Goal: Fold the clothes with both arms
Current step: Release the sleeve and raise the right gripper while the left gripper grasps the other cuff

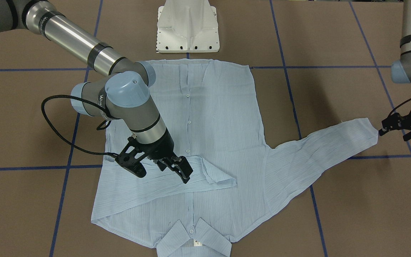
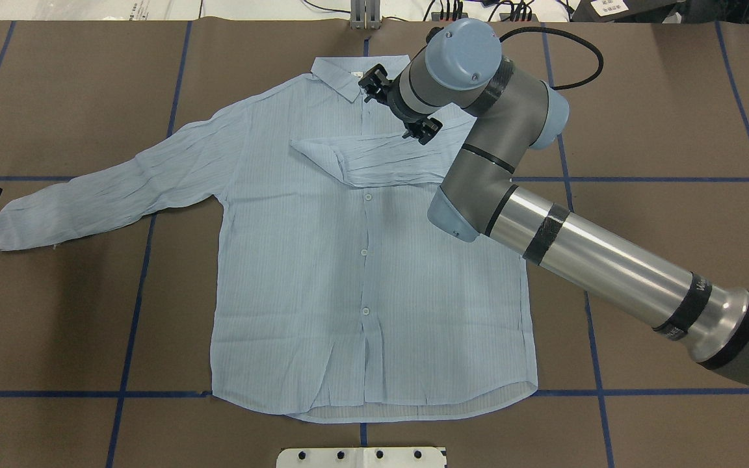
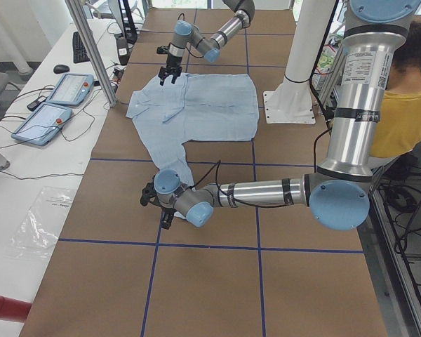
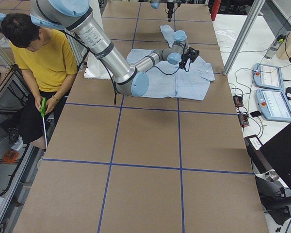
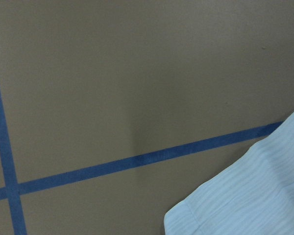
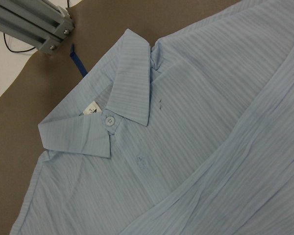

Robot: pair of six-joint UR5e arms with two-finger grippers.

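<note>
The light blue striped shirt lies flat and buttoned on the brown table, collar at the far side. One sleeve is folded across the chest. The other sleeve stretches out to the side, its cuff flat on the table. My right gripper hovers open and empty over the folded sleeve, near the collar. My left gripper sits just beside the outstretched cuff; it looks open and holds nothing.
The white pedestal base stands at the shirt's hem side. Blue tape lines grid the table. A person in yellow sits beside the robot. Teach pendants lie on the side bench. An aluminium post stands past the collar.
</note>
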